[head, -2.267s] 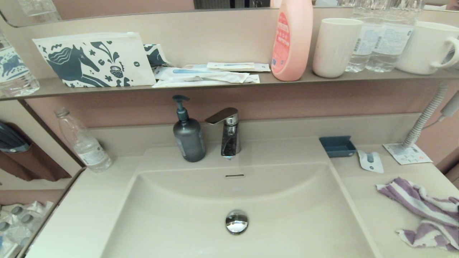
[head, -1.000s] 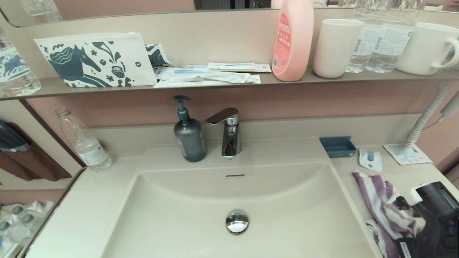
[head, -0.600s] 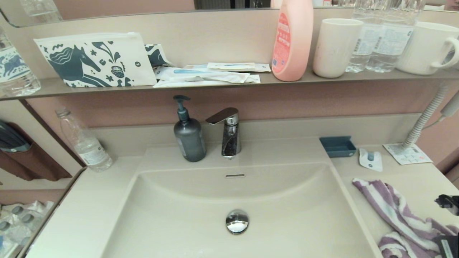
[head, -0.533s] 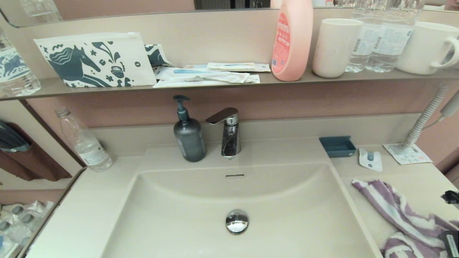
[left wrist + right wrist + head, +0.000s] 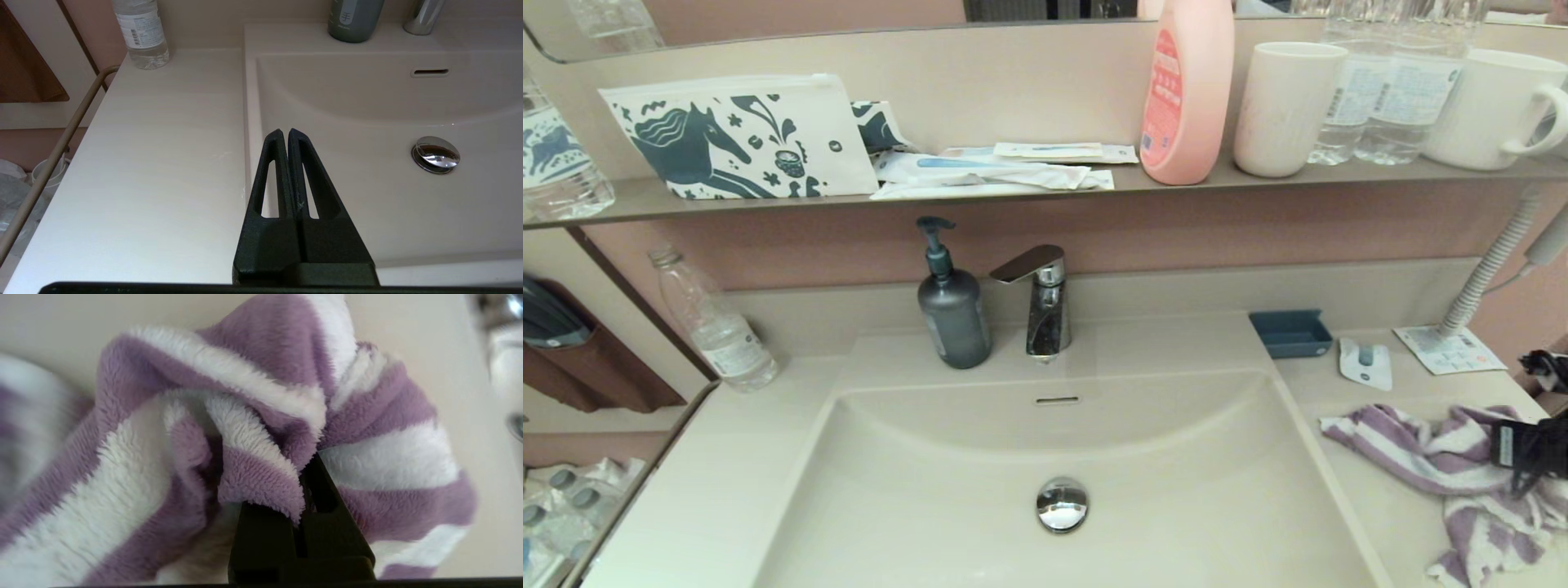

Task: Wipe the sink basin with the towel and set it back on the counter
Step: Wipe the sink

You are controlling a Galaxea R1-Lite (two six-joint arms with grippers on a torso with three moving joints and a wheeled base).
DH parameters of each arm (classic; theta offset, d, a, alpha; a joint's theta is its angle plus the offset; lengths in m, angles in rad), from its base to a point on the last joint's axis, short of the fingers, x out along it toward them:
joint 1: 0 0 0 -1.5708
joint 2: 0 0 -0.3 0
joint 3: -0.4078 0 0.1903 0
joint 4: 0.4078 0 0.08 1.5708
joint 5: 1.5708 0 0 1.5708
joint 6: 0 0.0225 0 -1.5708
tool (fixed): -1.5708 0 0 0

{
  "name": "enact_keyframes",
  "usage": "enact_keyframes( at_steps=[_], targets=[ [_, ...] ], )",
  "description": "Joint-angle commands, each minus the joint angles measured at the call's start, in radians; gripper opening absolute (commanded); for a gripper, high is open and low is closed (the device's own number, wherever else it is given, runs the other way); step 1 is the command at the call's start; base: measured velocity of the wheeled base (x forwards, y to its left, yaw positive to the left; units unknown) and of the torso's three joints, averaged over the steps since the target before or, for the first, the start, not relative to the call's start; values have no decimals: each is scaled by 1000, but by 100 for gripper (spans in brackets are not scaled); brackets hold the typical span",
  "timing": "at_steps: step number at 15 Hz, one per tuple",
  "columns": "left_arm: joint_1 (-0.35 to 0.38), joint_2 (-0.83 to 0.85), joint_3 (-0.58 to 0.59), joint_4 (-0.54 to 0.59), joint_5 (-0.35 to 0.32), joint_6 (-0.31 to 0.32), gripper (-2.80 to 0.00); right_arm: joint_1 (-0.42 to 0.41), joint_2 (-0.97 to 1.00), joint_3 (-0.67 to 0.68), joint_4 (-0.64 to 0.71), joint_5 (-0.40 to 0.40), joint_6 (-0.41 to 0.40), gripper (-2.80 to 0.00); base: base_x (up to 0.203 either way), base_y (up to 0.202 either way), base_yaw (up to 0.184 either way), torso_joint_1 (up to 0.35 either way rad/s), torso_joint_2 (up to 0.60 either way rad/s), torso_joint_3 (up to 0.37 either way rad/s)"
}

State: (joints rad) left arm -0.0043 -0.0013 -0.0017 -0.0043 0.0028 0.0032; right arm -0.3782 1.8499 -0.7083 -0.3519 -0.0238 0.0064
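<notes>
Purple-and-white striped fleece towel (image 5: pixel 1437 453) lies crumpled on the smooth cream-beige counter (image 5: pixel 1372 506) to the right of the wide rectangular cream-beige sink basin (image 5: pixel 915 490), one striped end reaching toward the basin's right rim while the rest bunches toward the near right corner. Right gripper (image 5: pixel 1531 447), black, sits at the right edge of the head view, buried in the towel's folds; the right wrist view shows its fingers (image 5: pixel 318 490) clamped together with plush fabric (image 5: pixel 212 437) pinched between them and draped over them. Left gripper (image 5: pixel 284 136) hovers over the left rim of the basin, where counter meets bowl, its two black slotted fingers pressed together with nothing between them. The shiny chrome round drain plug (image 5: pixel 1062 505) sits in the basin floor, and the small overflow slot (image 5: pixel 1057 401) shows in the back wall. Behind the basin stand a chrome faucet (image 5: pixel 1039 298) and, just beside it on the left, a dark grey pump soap bottle (image 5: pixel 952 310). A clear plastic water bottle (image 5: pixel 712 322) stands at the counter's back left corner. On the right, a small blue rectangular dish (image 5: pixel 1290 333) rests at the basin's back right corner, with a small white sachet (image 5: pixel 1365 363) near it.
</notes>
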Motion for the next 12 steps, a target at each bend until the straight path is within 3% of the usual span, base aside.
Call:
enact_keyframes(
  at_steps=[1,3,6,11,12],
  targets=[
    [0,1,0,0,0,0,-280,92,51,-29,-15,3,45,-280,0,0,0,0,0,0],
    [0,1,0,0,0,0,-280,210,78,-91,-24,-26,95,-280,0,0,0,0,0,0],
    [0,1,0,0,0,0,-280,351,113,-182,-22,-144,147,-280,0,0,0,0,0,0],
    [0,1,0,0,0,0,-280,381,-26,-177,152,-157,153,-280,0,0,0,0,0,0],
    [0,1,0,0,0,0,-280,369,-59,-177,182,-158,153,0,0,0,0,0,0,0]
  ],
)
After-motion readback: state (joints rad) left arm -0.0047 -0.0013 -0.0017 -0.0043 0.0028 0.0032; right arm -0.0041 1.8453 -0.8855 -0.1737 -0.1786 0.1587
